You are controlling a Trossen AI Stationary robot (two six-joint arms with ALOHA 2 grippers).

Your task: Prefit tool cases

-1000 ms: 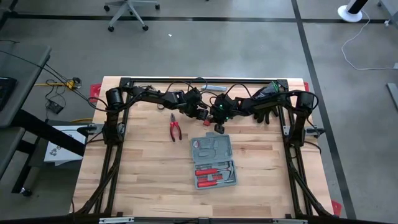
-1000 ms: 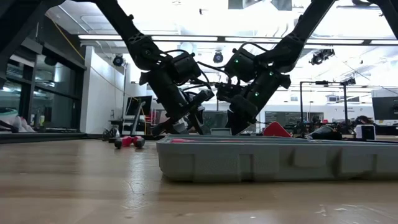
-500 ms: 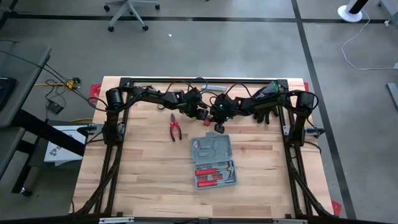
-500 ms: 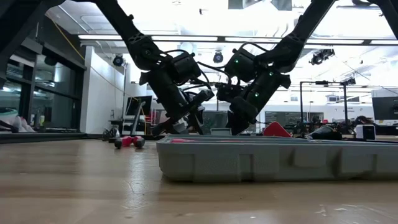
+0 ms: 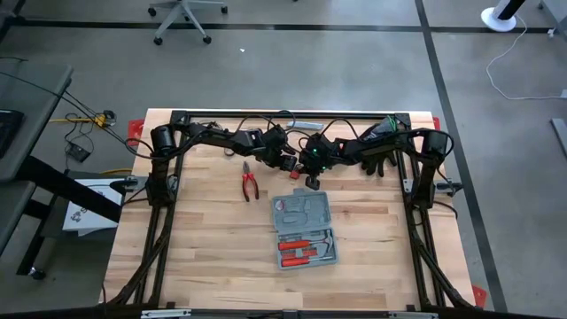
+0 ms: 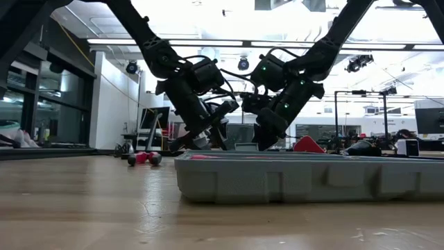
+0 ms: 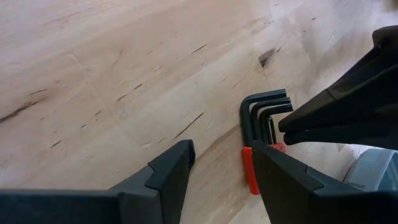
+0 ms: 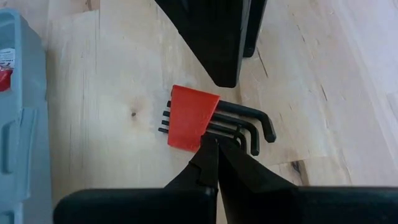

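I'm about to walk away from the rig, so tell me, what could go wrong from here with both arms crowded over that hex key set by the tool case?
1. The right end effector, shut, sits at the hex key set with the left end effector open just beside it; the fingers could collide.
2. A shut tip may only push the set, sliding it toward the tool case instead of lifting it.
3. The keys might slip from their red holder.
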